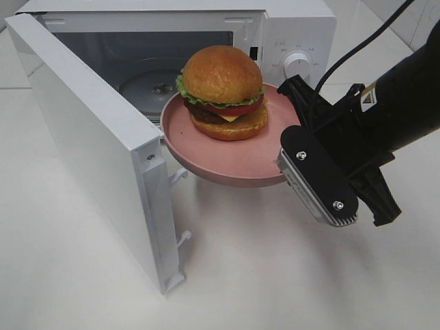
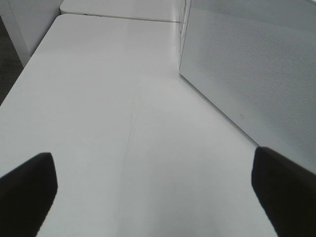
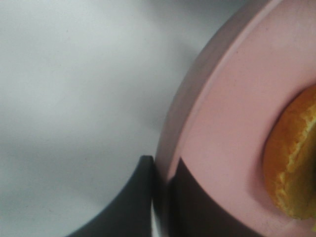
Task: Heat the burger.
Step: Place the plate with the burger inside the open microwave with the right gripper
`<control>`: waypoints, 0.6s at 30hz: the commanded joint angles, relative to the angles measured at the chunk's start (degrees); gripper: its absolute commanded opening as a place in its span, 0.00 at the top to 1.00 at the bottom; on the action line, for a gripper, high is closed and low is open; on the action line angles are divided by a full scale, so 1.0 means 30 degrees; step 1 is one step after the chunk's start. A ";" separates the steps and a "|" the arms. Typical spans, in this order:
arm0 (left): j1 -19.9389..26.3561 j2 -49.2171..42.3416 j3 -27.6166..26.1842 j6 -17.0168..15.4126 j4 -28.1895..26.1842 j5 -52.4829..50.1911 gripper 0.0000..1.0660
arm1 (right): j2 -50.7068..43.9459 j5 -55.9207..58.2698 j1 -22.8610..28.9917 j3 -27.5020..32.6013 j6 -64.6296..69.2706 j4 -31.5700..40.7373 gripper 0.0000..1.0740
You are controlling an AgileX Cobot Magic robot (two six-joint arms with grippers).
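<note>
The burger [image 1: 224,93] with golden bun, lettuce, tomato, cheese and patty rests on a pink plate [image 1: 227,161] held in the air in front of the open microwave [image 1: 289,38]. My right gripper [image 1: 287,137] is shut on the plate's right rim. In the right wrist view its dark fingers [image 3: 143,197] pinch the plate's edge [image 3: 207,123], with the bun [image 3: 296,158] beside them. My left gripper [image 2: 153,190] is open over bare table, nothing between its fingertips [image 2: 27,190]. It does not show in the exterior high view.
The microwave door [image 1: 89,144] stands swung open to the left, its edge toward the front. The glass turntable [image 1: 148,89] lies inside the cavity behind the plate. In the left wrist view the door's perforated panel [image 2: 252,69] stands beside the white table [image 2: 108,98].
</note>
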 commanded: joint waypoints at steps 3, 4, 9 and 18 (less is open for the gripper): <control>0.0019 -0.0076 -0.0172 -0.0172 0.0019 -0.0038 0.06 | 0.0363 -0.1662 0.0019 -0.0382 -0.0134 -0.0286 1.00; 0.0019 -0.0076 -0.0172 -0.0172 0.0019 -0.0038 0.06 | 0.0573 -0.1719 0.0019 -0.0382 -0.0134 -0.0458 1.00; 0.0019 -0.0076 -0.0172 -0.0172 0.0019 -0.0038 0.06 | 0.0668 -0.2177 0.0363 -0.0382 0.0210 -0.1108 1.00; 0.0019 -0.0076 -0.0172 -0.0172 0.0019 -0.0038 0.06 | 0.0668 -0.3075 0.0917 -0.0382 0.1528 -0.2177 1.00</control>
